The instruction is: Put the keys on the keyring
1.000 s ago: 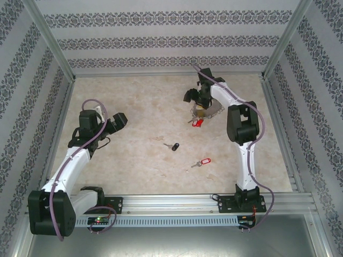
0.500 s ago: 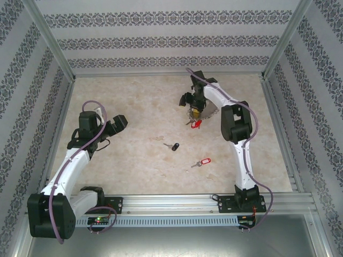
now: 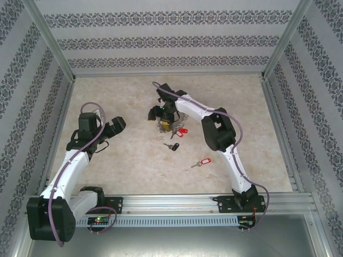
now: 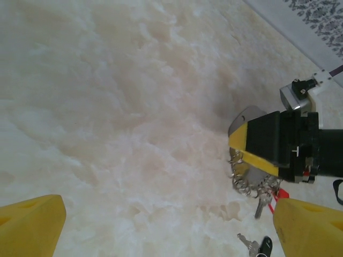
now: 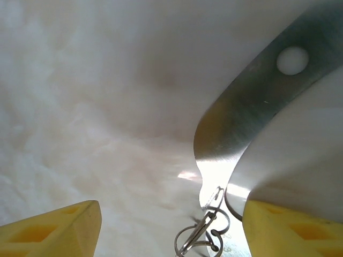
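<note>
Moved: right gripper with keyring, from the far-right part to tabletop centre.
Left gripper: toward left edge, fingers wide open, empty.
Right fingers: parted, ring band beside one, no clamp evident.
Black-headed key: just nearward of right fingers, lying near mid-table, unobstructed; right arm nearer.
Red-tagged key: at the ring.
Second red-tagged key: nearer, rightward.
</note>
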{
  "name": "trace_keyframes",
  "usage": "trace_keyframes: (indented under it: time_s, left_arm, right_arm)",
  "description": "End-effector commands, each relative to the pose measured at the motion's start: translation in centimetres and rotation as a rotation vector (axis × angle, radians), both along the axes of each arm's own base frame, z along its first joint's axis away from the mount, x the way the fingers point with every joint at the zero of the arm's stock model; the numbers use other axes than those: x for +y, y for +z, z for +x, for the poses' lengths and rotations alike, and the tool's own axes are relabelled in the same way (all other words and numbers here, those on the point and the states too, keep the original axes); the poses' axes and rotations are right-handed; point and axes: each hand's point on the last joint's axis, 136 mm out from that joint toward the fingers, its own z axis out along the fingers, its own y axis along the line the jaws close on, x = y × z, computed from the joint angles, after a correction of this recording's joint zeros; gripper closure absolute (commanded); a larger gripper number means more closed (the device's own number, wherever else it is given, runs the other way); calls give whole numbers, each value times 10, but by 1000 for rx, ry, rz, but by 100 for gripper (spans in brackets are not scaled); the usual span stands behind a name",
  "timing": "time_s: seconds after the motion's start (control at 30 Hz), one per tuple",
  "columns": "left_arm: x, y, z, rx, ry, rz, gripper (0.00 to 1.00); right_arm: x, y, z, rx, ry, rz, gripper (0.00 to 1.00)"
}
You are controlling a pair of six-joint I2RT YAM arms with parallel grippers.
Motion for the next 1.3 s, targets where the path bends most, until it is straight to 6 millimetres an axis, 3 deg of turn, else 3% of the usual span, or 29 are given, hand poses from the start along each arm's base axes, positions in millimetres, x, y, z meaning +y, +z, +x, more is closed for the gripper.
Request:
trace_keyframes:
  time_s: [0.0, 0.07, 0.2, 0.3, 0.47, 0.6, 0.7, 0.77, 0.93, 1.0, 1.13, 1.27]
  left_arm:
    - [13, 0, -13, 28, 79, 44, 0]
    - [22, 3, -20, 25, 126, 71, 0]
    - [64, 5, -49, 64, 355, 177, 0]
    - [84, 14, -69, 60, 464, 233, 0]
    - [95, 29, -79, 8, 520, 267, 0]
    - [89, 31, -72, 7, 477, 259, 0]
    - [74, 23, -58, 26, 392, 222, 0]
    - [60, 16, -45, 37, 317, 180, 1]
    - [19, -9, -17, 88, 123, 38, 10]
    - [6, -22, -12, 132, 64, -4, 14]
    - [-7, -48, -8, 230, -10, -41, 17]
    - [-16, -68, -7, 294, -55, -71, 19]
  right_arm:
    - [30, -30, -21, 91, -25, 12, 29]
    - [47, -33, -30, 102, -21, 27, 29]
    - [78, -33, -56, 132, -14, 70, 30]
    - [100, -29, -81, 157, 9, 127, 32]
    - [134, -11, -131, 193, 122, 211, 34]
    - [137, 33, -140, 99, 167, 316, 35]
    - [121, 67, -129, -17, 173, 347, 35]
    - [100, 79, -118, -71, 151, 328, 35]
    - [27, 58, -86, -122, 31, 237, 40]
    - [11, 48, -81, -96, 10, 243, 42]
    - [-7, 22, -81, -47, -13, 202, 44]
    - [-1, 8, -88, -17, 11, 208, 45]
